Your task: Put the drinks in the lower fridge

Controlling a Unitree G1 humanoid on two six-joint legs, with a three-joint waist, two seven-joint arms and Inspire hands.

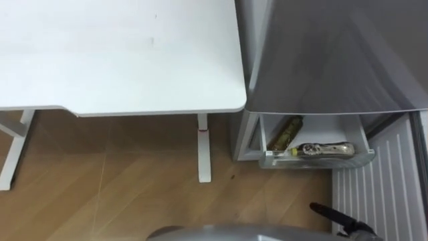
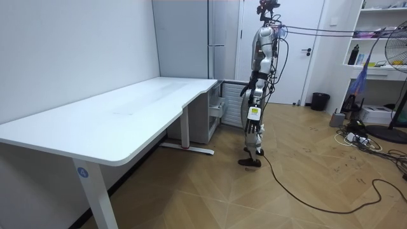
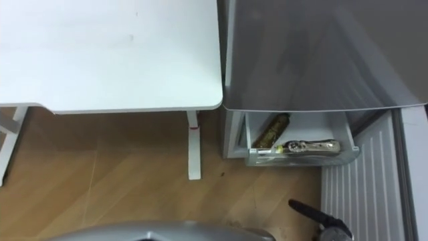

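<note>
You have the two drinks lying in the open bottom drawer [image 1: 249,137] of the fridge [image 1: 334,53]. A dark bottle [image 1: 286,132] lies slantwise towards the back. A pale bottle [image 1: 324,149] with a yellow cap lies across the front, close to the dark one; whether they touch is hard to say. The fridge's grey top overhangs the drawer and hides its back part. The open fridge door [image 1: 378,177] stands just to the right of the drawer, its ribbed white inside facing you. The white desk [image 1: 120,53] butts up against the fridge on the left, and one desk leg [image 1: 203,150] stands on the wooden floor [image 1: 120,181] beside the drawer. Your right hand [image 1: 329,212] shows at the lower right, low in front of the door and well apart from the bottles. One dark finger points left, but the rest is cut off at the edge, so you cannot tell how the hand is set. In the room view the robot stands upright facing the drawer, at the far end of the desk. Its left hand [image 2: 254,114] hangs by the hip, too small to read the fingers. Behind the robot stand a dark bin [image 2: 320,101] and a fan [image 2: 397,48].
</note>
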